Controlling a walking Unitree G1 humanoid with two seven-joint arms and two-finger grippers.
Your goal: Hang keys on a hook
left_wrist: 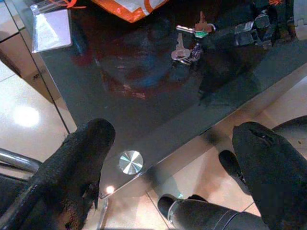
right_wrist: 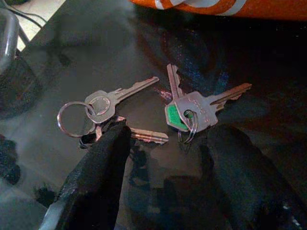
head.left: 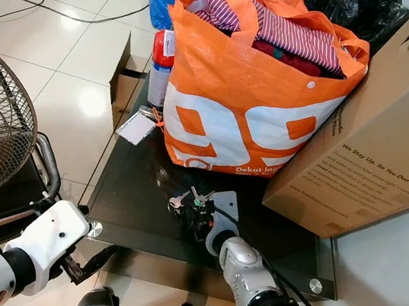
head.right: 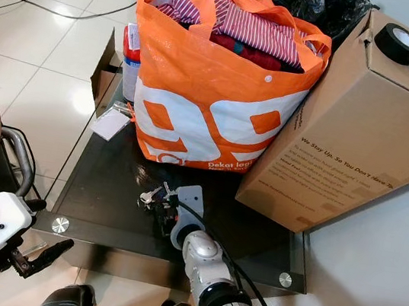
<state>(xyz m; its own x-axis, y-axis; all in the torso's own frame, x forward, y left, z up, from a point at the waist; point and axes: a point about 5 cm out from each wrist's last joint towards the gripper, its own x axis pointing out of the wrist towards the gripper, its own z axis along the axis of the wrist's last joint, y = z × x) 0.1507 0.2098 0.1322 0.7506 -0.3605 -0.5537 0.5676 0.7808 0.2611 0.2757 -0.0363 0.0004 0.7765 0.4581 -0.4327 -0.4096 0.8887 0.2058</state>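
Surface: dark glass table point(head.left: 135, 204), orange bag point(head.left: 250, 106) and cardboard box point(head.left: 377, 133) upon it.
Keys point(right_wrist: 144, 112): flat on the glass, frame centre, before the bag.
My right gripper point(right_wrist: 165, 148): arm reaching forward, fingers spread astride the keys.
My left gripper point(left_wrist: 175, 160): low at the table's near corner, fingers apart, empty.

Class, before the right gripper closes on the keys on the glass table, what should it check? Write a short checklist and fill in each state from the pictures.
1. Right gripper open: ok.
2. Keys lie flat on the glass table, reachable: ok.
3. Fingers straddle one bunch: not ok, the left finger sits on the bunch with the large ring, the green-tagged bunch lies ahead.
4. Orange bag clear of the gripper: ok.
5. Left gripper out of the way, at the table's edge: ok.
6. Hook located: cannot tell.
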